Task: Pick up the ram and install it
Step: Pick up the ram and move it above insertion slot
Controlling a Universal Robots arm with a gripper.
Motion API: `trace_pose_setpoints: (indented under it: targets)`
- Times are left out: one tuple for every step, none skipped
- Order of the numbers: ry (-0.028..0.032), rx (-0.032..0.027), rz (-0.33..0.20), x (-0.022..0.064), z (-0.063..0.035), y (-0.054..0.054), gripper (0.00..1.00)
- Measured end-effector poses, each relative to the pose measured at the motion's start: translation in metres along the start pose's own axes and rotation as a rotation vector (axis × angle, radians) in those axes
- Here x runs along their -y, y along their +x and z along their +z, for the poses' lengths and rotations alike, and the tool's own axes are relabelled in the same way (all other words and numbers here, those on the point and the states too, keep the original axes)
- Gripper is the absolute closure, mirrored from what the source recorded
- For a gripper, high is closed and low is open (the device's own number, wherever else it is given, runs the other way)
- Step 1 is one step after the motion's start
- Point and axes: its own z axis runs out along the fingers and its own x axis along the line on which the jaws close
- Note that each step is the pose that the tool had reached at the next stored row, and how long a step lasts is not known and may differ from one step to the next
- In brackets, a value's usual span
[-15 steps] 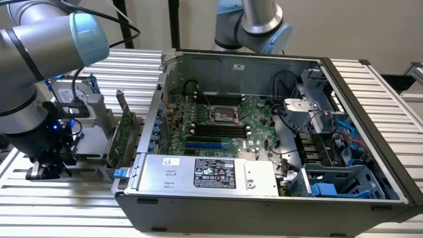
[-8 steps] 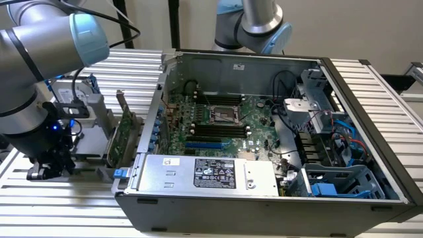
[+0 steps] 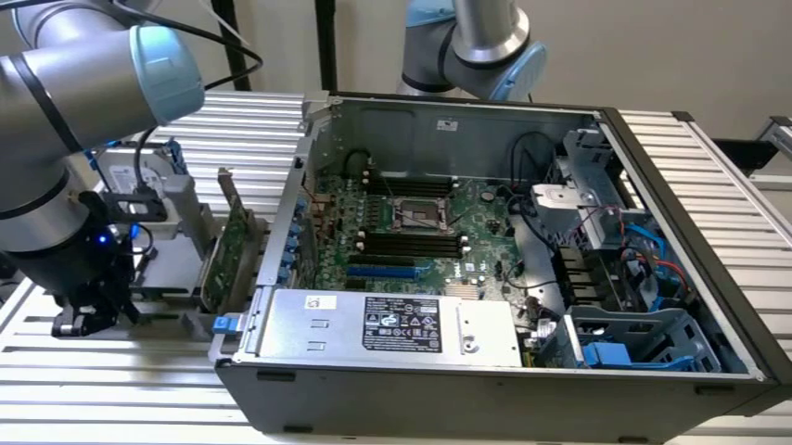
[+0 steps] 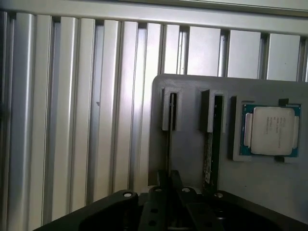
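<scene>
Hanging low by the grey holder (image 3: 173, 273) in the exterior view, the gripper (image 3: 89, 320) has a green card (image 3: 229, 255) between it and the open computer case (image 3: 495, 389), its fingers closed, while the wrist view finds the ram (image 4: 208, 161) on edge in a holder slot just beside it.

Ribbed alu table (image 3: 124, 380) carries the open PC case (image 3: 495, 400) and, just beside it on exterior view's left, a grey parts holder (image 4: 187, 154), both directly on the ribs.
</scene>
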Motion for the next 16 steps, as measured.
trace_pose_setpoints:
  targets:
    - [0.0, 0.0, 0.0, 0.0, 0.0, 0.0, 1.0]
    - [-0.0001, -0.0001, 0.0, 0.0, 0.0, 0.0001, 1.0]
    - [0.0001, -0.0001, 0.0, 0.0, 0.0, 0.0001, 1.0]
    - [0.0001, -0.0001, 0.0, 0.0, 0.0, 0.0001, 1.0]
    - [0.0, -0.0001, 0.0, 0.0, 0.0, 0.0001, 1.0]
    - [0.0, -0.0001, 0.001, 0.0, 0.0, 0.0001, 1.0]
    - [-0.0002, -0.0004, 0.002, 0.0, 0.0, 0.0001, 1.0]
    - [-0.0004, -0.0013, 0.003, 0.0, 0.0, 0.0002, 1.0]
    - [-0.0009, -0.0023, 0.006, 0.0, 0.0, 0.0002, 1.0]
    - [-0.0013, -0.0035, 0.011, 0.0001, 0.0, 0.0002, 1.0]
    - [-0.0017, -0.0051, 0.015, 0.0001, 0.0, 0.0002, 1.0]
    - [-0.0023, -0.0068, 0.019, 0.0001, 0.0, 0.0002, 1.0]
    - [-0.0029, -0.0087, 0.024, 0.0002, 0.0, 0.0002, 1.0]
    - [-0.0033, -0.0097, 0.028, 0.0002, 0.0, 0.0002, 1.0]
    - [-0.0034, -0.0099, 0.029, 0.0002, 0.0, 0.0002, 1.0]
    - [-0.0034, -0.01, 0.029, 0.0002, 0.0, 0.0002, 1.0]
